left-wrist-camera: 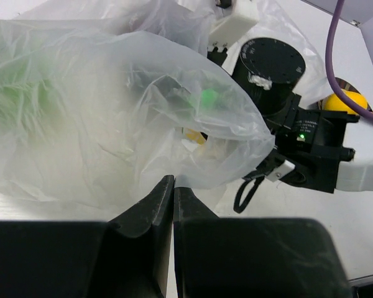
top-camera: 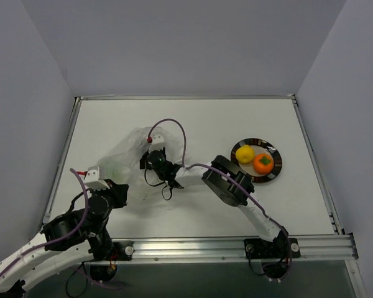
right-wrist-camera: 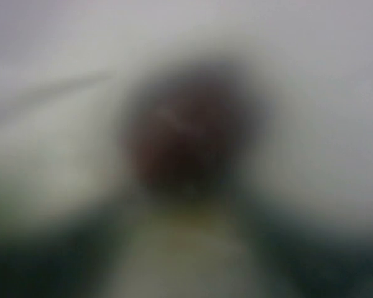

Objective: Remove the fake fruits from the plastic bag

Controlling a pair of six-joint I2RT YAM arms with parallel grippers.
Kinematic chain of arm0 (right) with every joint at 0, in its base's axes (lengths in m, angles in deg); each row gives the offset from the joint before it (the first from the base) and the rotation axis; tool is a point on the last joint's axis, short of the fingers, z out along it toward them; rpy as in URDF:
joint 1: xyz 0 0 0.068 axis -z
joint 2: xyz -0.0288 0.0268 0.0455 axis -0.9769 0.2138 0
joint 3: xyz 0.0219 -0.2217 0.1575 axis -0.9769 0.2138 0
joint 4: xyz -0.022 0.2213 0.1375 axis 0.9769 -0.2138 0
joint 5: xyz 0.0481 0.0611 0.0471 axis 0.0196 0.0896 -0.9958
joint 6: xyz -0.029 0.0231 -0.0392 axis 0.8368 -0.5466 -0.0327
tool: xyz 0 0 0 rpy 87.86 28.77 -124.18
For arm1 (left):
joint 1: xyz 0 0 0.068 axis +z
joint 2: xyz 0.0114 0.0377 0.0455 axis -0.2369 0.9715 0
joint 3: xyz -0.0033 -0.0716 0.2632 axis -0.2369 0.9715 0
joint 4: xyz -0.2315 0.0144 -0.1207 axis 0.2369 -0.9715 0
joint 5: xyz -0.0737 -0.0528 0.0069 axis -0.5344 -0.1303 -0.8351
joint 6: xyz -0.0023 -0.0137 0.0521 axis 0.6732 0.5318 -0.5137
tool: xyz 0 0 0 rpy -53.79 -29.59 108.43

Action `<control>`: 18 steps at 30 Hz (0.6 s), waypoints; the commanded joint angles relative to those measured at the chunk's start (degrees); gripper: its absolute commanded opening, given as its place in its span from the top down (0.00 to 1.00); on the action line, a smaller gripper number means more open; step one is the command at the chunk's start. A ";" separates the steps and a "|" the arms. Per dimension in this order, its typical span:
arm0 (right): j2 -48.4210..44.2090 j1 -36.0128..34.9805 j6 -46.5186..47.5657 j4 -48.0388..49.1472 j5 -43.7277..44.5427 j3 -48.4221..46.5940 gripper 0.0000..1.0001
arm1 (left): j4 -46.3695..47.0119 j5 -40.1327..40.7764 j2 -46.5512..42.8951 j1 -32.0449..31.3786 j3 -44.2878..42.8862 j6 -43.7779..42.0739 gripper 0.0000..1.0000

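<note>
Two out: yellow fake fruit (top-camera: 244, 154) and orange fake fruit (top-camera: 263, 163) sit on dark round plate (top-camera: 262, 179). The translucent white plastic bag (top-camera: 127, 158) lies left on bench (top-camera: 205, 124), green shape (left-wrist-camera: 12, 81) inside, so likely more to remove. The left tool (left-wrist-camera: 173, 189) is closed on bag edge. The right tool (top-camera: 154, 160) is at the bag mouth, fingers apart; cannot tell just how far, or whether they are moving.

The flat white rectangular tabletop (top-camera: 205, 121) carries two things. A crinkly translucent white plastic bag (top-camera: 127, 152) lies crumpled at about 9 o'clock from the table's middle, towards the left edge. A dark round glossy plate (top-camera: 278, 162) sits at about 3 o'clock, well apart from the bag and near the right edge. A silver metal rail (top-camera: 193, 248) runs along the 6 o'clock edge.
</note>
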 commanded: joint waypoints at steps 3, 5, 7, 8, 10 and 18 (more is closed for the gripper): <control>-11.08 -1.38 1.88 7.67 -4.23 7.68 0.43 | 1.22 2.19 1.15 0.17 -2.25 -0.59 0.98; -14.85 -2.00 2.32 7.23 -5.98 11.62 0.44 | 1.66 3.06 1.33 0.17 -2.07 -1.11 0.98; -17.67 -3.58 3.64 6.62 -6.51 14.19 0.44 | 2.19 3.50 1.50 0.17 -1.98 -1.38 0.97; -20.47 -4.19 4.34 6.18 -6.86 16.72 0.44 | 2.54 3.68 1.59 0.17 -1.81 -1.55 0.98; -23.12 -5.51 5.14 5.04 -7.22 18.85 0.44 | 3.68 4.29 2.03 0.17 -1.63 -1.82 0.98; -34.56 -6.31 5.58 2.92 -12.06 27.55 0.44 | 5.71 5.09 4.14 0.17 -1.72 -2.17 0.98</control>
